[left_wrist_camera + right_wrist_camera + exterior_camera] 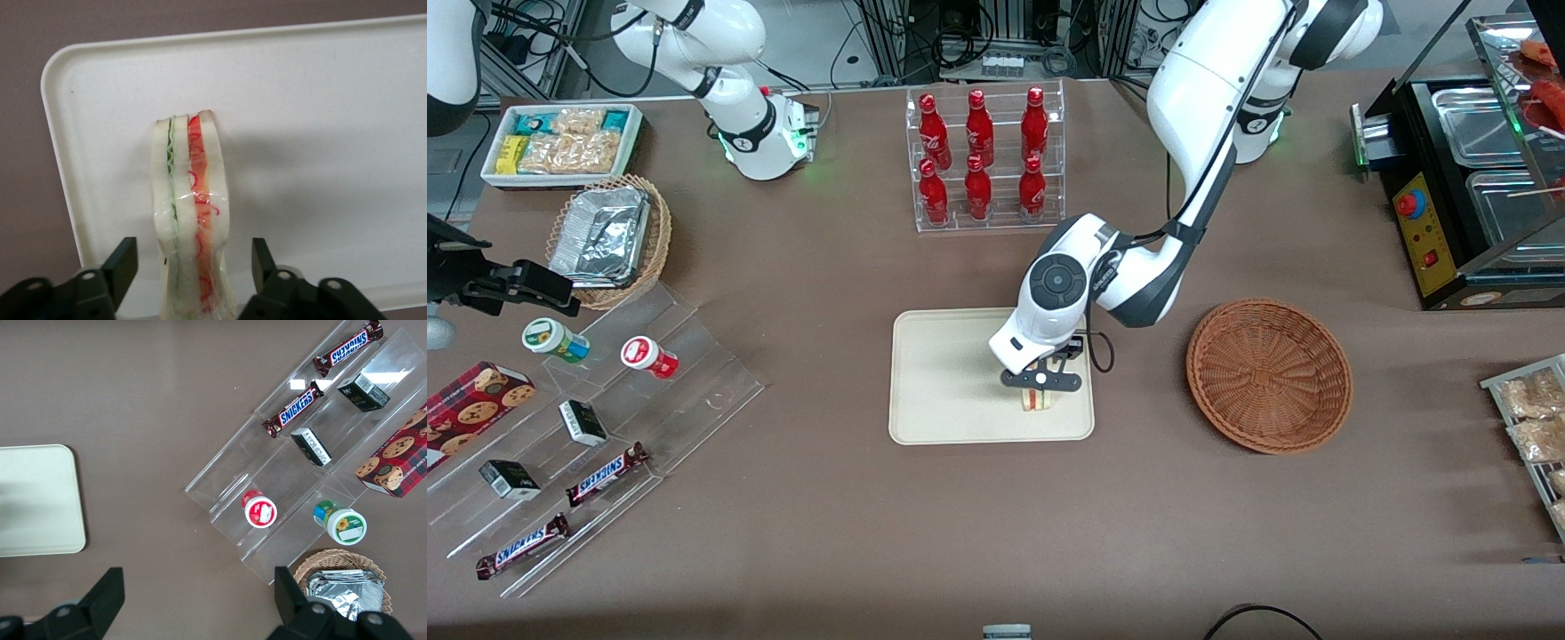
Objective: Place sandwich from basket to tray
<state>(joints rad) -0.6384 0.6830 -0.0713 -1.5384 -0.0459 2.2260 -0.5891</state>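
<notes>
Left wrist view shows the sandwich [192, 213] standing on its edge on the tray [320, 100], cut face up (green layer beside red). The gripper [193, 267] straddles it with fingers [123, 263] spread, clear of the bread on both sides. Front view: the basket [1269, 373] sits beside the tray toward the working arm's end.

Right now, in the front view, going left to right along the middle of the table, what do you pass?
Flat cream tray → open gripper astride the wrapped sandwich wedge on the tray → empty reddish-brown wicker basket.
</notes>
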